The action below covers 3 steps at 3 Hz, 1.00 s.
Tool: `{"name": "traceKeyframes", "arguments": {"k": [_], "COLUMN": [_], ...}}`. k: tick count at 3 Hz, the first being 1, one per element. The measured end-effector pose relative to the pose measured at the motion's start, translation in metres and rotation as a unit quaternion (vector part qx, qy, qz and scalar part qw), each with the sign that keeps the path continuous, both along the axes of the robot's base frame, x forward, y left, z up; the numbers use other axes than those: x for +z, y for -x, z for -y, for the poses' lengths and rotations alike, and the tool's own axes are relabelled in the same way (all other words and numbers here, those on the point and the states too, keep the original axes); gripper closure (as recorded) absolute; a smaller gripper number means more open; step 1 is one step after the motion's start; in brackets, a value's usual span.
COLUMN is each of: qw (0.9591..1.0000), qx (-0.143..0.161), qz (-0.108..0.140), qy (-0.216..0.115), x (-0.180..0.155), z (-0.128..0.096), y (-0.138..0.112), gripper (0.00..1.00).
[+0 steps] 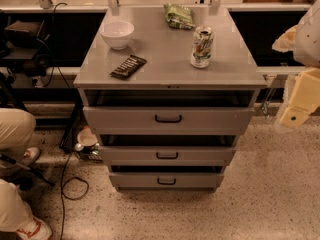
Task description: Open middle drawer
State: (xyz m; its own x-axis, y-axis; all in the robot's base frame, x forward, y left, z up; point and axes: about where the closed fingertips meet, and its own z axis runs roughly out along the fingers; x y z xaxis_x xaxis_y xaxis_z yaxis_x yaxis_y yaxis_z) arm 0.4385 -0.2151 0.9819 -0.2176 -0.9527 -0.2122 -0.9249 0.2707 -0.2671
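Gripper far right — middle drawer faces outward, crosswise.

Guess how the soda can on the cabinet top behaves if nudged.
The soda can stands upright, tall for its base, so it would probably tip, then roll. Thin-walled metal by its look, it likely dents under a hard squeeze. The gripper is off to the right of the cabinet, apart from it.

Middle drawer of matt grey metal; gripper at right edge, smooth cream plastic.
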Motion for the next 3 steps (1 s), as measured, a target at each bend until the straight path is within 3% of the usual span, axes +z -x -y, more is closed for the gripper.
{"name": "traceKeyframes", "arguments": {"k": [1, 2, 3], "qw": [1.0, 0.9997, 0.9957], "qx": [0.0, 0.012, 0.027], "qz": [0.0, -0.017, -0.065], "qy": [0.0, -0.01, -0.06], "x": [0.0, -0.021, -0.086], "z": [0.0, -0.008, -0.025], "y": [0.0, 0.015, 0.053], "gripper": [0.0, 0.0, 0.0]}}
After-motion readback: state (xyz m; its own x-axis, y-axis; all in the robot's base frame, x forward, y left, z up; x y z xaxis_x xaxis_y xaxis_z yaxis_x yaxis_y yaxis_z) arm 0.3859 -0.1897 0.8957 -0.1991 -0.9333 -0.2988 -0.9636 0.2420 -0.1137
